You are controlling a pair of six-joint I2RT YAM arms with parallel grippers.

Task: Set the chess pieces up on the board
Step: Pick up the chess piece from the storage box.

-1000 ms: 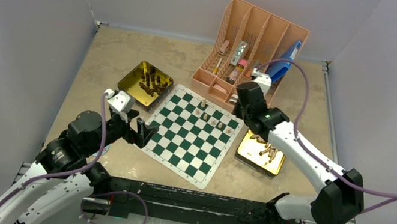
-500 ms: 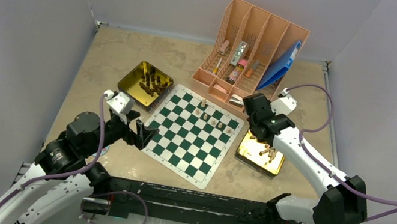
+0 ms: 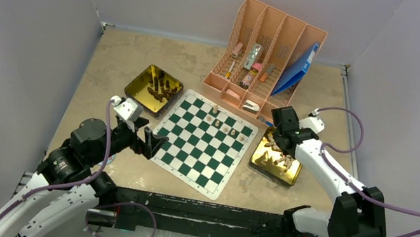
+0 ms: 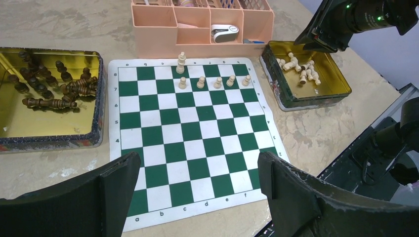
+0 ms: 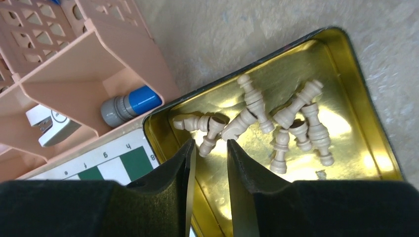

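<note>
1. Thin, flat board (image 3: 196,155) of matte dark green and white checks with a white border, set slightly askew mid-way across the mottled beige, stone-look worktop (image 3: 122,52).
2. Upright along the board's 12 o'clock edge: six smooth, lathe-turned pale pieces (image 4: 200,83). Five squat, round-headed ones in a row, and one taller at 12 o'clock of the row's 9 o'clock end.
3. Just beside the board at 10 o'clock: shiny gold rectangular left tin (image 3: 138,82) with rounded corners and a dark outer wall, holding a heap of glossy dark pieces (image 4: 49,89), mostly on their sides.
4. Just beside the board at 3 o'clock: mirror-bright right tin (image 5: 365,113), with loose pale pieces (image 5: 254,106) tumbled crosswise inside.
5. Matte black, wedge-shaped right fingers (image 5: 173,177) over that tin's board-side end, parted by a narrow slit, grasping nothing.
6. Broad, curved black left fingers (image 4: 113,197) spread wide, released and empty, over the board's 8 o'clock edge.
7. At 12 to 1 o'clock of the board: peach plastic rack (image 3: 271,45) with lattice walls and upright dividers.
</note>
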